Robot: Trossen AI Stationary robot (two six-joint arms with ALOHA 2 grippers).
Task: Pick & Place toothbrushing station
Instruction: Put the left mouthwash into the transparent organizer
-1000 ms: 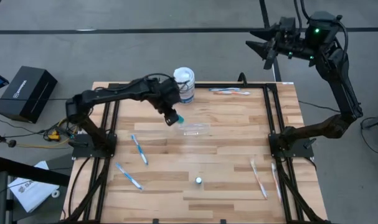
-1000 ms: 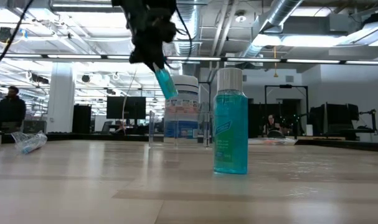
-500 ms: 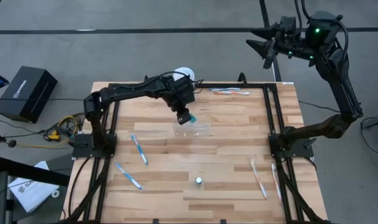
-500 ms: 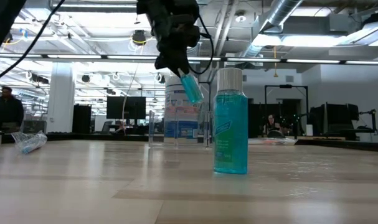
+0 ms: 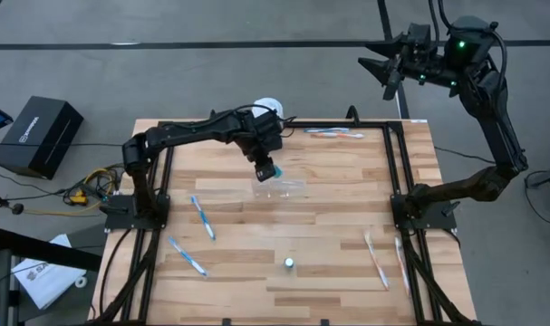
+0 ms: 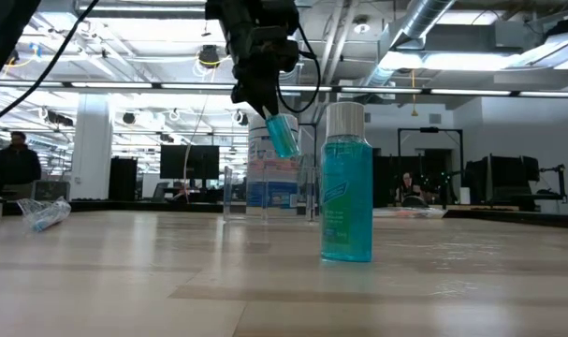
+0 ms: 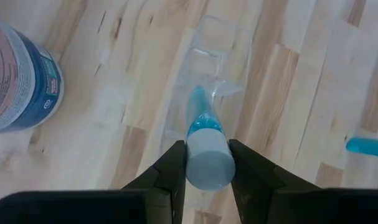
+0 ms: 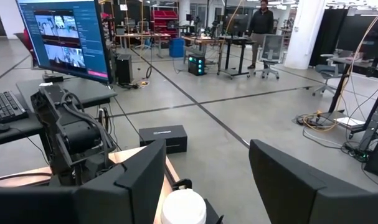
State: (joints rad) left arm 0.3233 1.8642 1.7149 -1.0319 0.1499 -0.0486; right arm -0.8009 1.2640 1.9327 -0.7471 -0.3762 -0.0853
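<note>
Left toothbrushes: we see two blue-and-white toothbrushes [image 5: 202, 217] lying flat near the left edge of the tabletop [image 5: 329, 281], one behind the other [image 5: 187, 256].
Left gripper: our left gripper [image 5: 268, 171] hangs over the middle back of the tabletop, its fingers [image 7: 170, 171] clamped on the white cap of a small teal bottle [image 6: 283, 137].
Small teal bottle: held tilted, teal end down, right above the holder.
Holder: the see-through plastic holder [image 5: 281, 188] sits on the wood below the left gripper, just in front of the jar.
Jar: a white jar with a blue label [image 5: 267, 109] stands at the back edge, behind the left arm.
Mouthwash bottle: a teal bottle with a white cap [image 6: 346, 183] stands upright near the front edge, apart from the holder.
Back toothbrushes: two more toothbrushes lie along the back edge, right of the jar.
Right toothbrushes: two thin ones [image 5: 376, 260] lie near the right front corner.
Right gripper: our right gripper [image 5: 381, 71] waits high beyond the back right corner, fingers apart, holding nothing.
</note>
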